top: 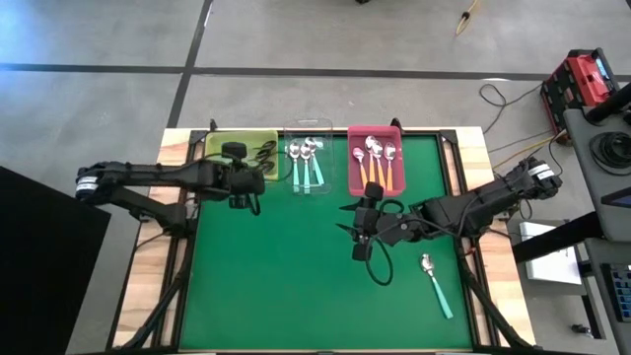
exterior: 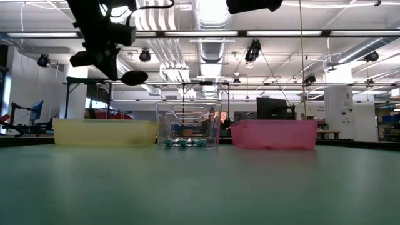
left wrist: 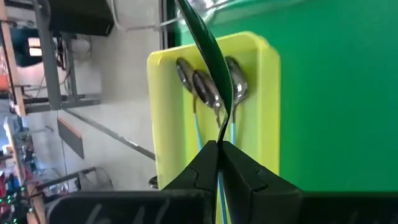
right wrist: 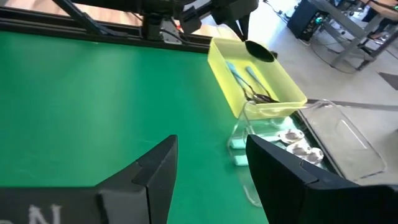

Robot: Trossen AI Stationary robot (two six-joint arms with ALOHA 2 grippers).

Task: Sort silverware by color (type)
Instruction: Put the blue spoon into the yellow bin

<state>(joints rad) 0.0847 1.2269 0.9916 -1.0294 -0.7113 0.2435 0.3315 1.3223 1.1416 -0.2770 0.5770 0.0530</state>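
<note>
Left gripper (left wrist: 217, 152): its fingers are pinched tight on the thin handle of a dark-bowled spoon (left wrist: 205, 37), which hangs above the yellow bin (top: 217, 143). 3 dark-bowled teal spoons (left wrist: 205, 90) already lie in that bin, directly beyond the fingers in the left wrist view.

Risk 1: the held spoon stands at a slant, gripped near one end only. If the fingers part while it hangs over the bin's rim rather than its floor, it could tip outward onto the desk (top: 296, 276) or strike the spoons already sorted and bounce.

Risk 2: the clear bin (top: 309, 163) stands just beside the yellow one. A release drifting toward it would put a dark-bowled piece among the silver-bowled teal spoons (top: 306, 163).

Right gripper (top: 361, 240): fingers partly open, holding nothing, over open desk in front of the pink bin (top: 376, 163), which holds the orange-handled spoons (top: 378, 163). 1 teal-handled spoon (top: 435, 284) is left unsorted, lying flat, near these fingers on the side away from the bins.

Risk 3: a flat, thin handle offers little to grip; a shallow approach may push it across the surface instead of lifting it.

Writing: partial pale letters show on the right gripper's body in its wrist view; not legible. No brands or labels readable elsewhere.
</note>
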